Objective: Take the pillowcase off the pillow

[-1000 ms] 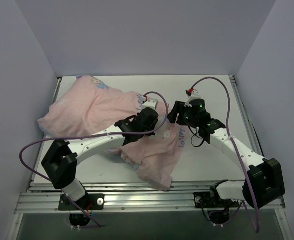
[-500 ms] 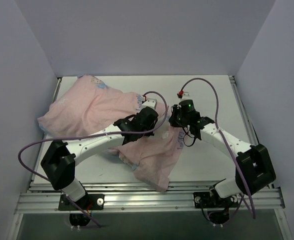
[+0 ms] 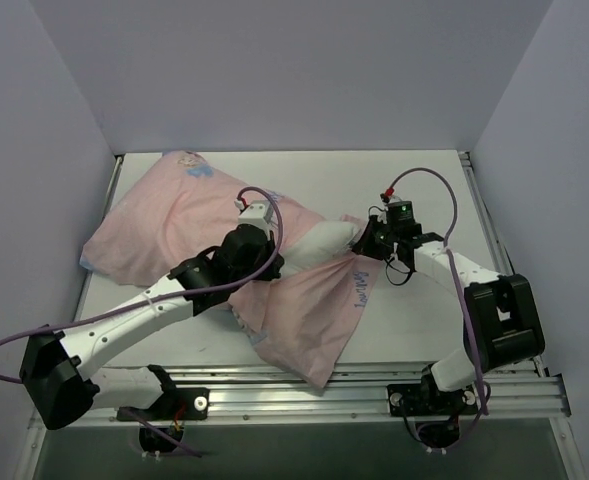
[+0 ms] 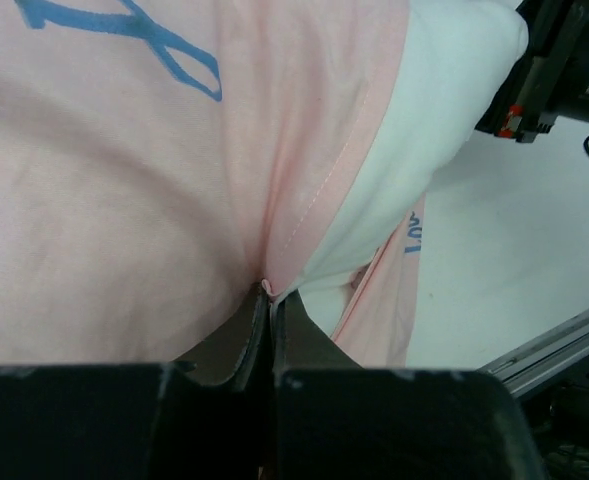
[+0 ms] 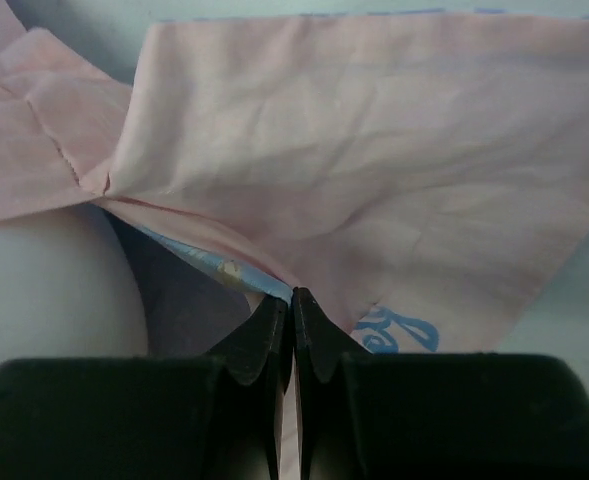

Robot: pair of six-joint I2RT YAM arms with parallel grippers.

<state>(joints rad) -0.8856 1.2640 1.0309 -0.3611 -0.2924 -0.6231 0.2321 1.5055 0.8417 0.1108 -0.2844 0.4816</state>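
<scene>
Step in hand: stripping the pillowcase point(image 3: 169, 225) off the pillow point(image 3: 326, 241). My left gripper point(image 4: 271, 292) is clamped on the pink hem at the case mouth. My right gripper point(image 5: 292, 297) has its fingers together on the facing hem, as far as I can judge. The pillow lies mid-way across the table point(image 3: 414, 190), one white corner bared, the rest inside the case. Next move, in my judgement: open the right gripper and let go of its hem, while the left keeps its hold. Count: one pillowcase, one pillow, two grippers
</scene>
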